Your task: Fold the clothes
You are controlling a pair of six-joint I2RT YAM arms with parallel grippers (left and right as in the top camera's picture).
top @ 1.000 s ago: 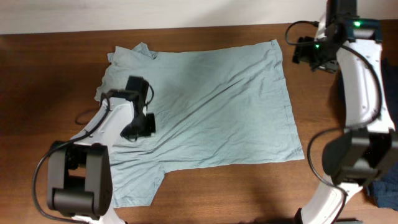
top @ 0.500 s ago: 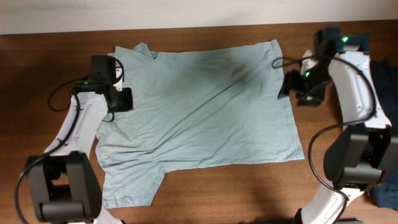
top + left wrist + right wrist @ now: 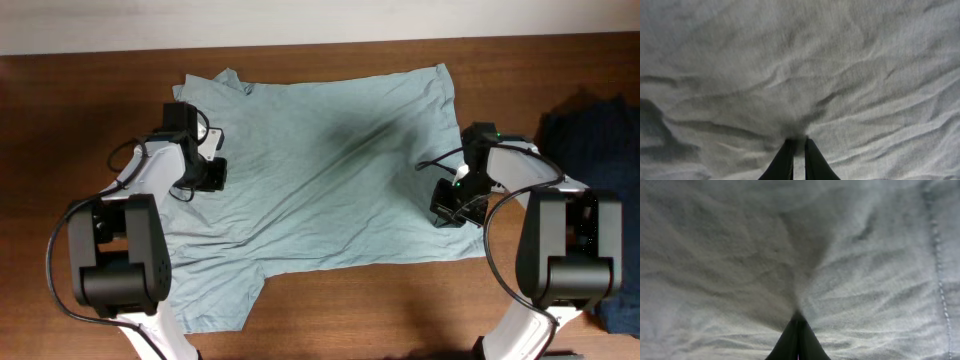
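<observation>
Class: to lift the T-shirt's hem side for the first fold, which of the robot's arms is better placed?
Right. The right gripper is shut on the T-shirt beside its stitched hem; the left gripper pinches fabric at the opposite, sleeve end.

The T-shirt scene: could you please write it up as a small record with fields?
garment: pale grey-blue T-shirt, spread flat, wrinkled
surface: brown wooden table
left gripper: shut on fabric, end opposite the hem
right gripper: shut on fabric near the hem
also present: dark garment at table's right edge, apart from T-shirt
</observation>
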